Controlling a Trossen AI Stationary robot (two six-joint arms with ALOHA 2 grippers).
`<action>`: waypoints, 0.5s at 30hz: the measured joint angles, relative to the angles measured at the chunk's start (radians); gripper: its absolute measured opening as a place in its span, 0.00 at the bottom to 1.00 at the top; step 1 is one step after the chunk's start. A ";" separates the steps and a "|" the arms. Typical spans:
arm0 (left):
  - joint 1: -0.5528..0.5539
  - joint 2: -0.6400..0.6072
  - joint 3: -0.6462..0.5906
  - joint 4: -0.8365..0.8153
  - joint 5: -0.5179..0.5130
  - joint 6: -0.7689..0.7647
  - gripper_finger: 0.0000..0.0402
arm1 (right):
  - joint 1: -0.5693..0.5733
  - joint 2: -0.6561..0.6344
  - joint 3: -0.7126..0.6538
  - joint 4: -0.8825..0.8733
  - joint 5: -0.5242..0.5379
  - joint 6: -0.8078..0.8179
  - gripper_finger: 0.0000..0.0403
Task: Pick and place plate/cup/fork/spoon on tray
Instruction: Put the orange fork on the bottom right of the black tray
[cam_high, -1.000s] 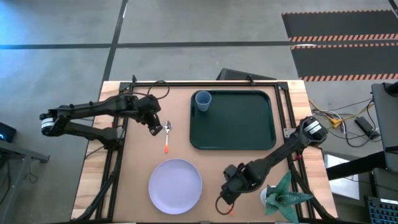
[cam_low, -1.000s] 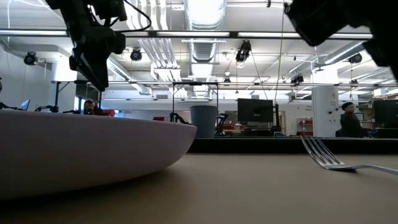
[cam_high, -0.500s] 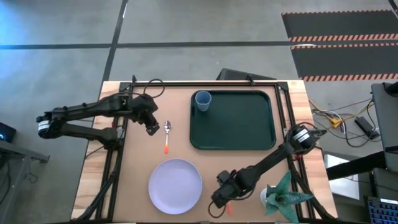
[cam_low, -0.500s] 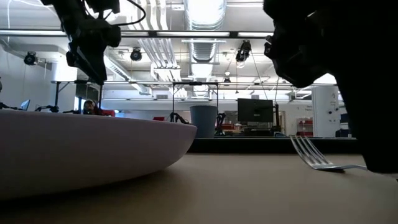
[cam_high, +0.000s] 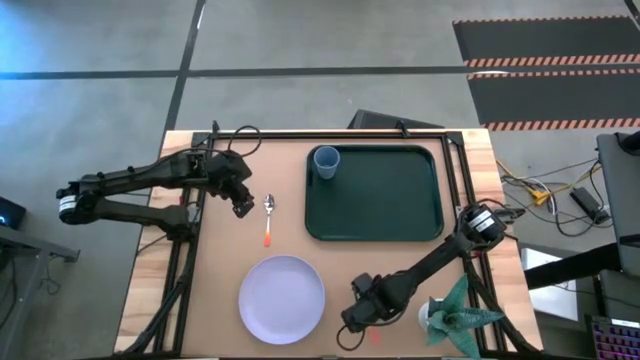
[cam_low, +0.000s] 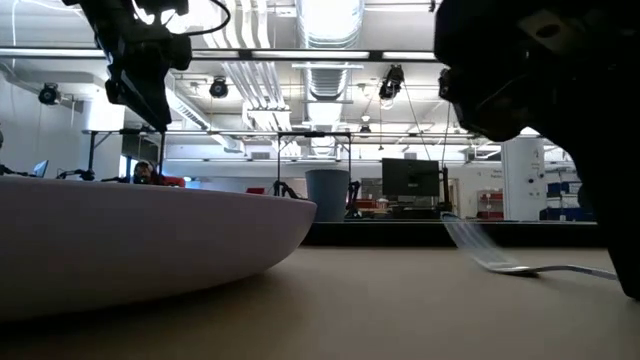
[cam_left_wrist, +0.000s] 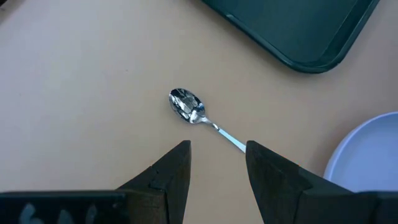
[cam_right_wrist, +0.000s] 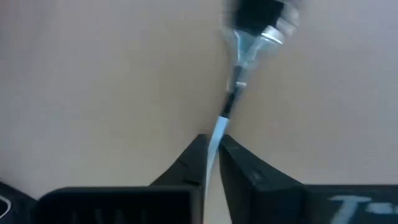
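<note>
Right now the right tool (cam_high: 349, 326) is low at the near edge of the bench (cam_high: 225, 250), just right of the plate (cam_high: 282, 298) — fingers pinched together on the fork's (cam_low: 520, 262) shank, as the right wrist view shows. In the low view the fork's tines tilt up off the bench top, w/ the handle end running under the dark tool body.

Left tool (cam_high: 241, 207) hangs over the left-middle of the bench, fingers (cam_left_wrist: 171, 174) apart, nothing between them. Spoon (cam_left_wrist: 200, 117) lies flat on the bench just right of it, between left tool and tray (cam_high: 400, 205), bowl toward the far side, orange-red handle toward the near side.

Tray sits far-right on the bench; cup (cam_high: 325, 163) stands upright in its far-left corner. Plate is near-centre, flat on the bench, well apart from the tray.

Potted plant (cam_high: 455, 318) at near-right corner — close to the right arm.
</note>
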 joint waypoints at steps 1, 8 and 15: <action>0.000 0.000 0.000 0.000 0.000 0.003 0.34 | 0.000 0.000 0.000 -0.003 0.008 0.011 0.04; 0.000 0.000 0.000 0.000 0.000 0.019 0.34 | -0.002 -0.058 -0.006 -0.010 0.150 0.034 0.02; 0.000 0.000 -0.005 0.001 0.000 0.019 0.34 | -0.009 -0.284 0.037 -0.276 0.505 0.058 0.02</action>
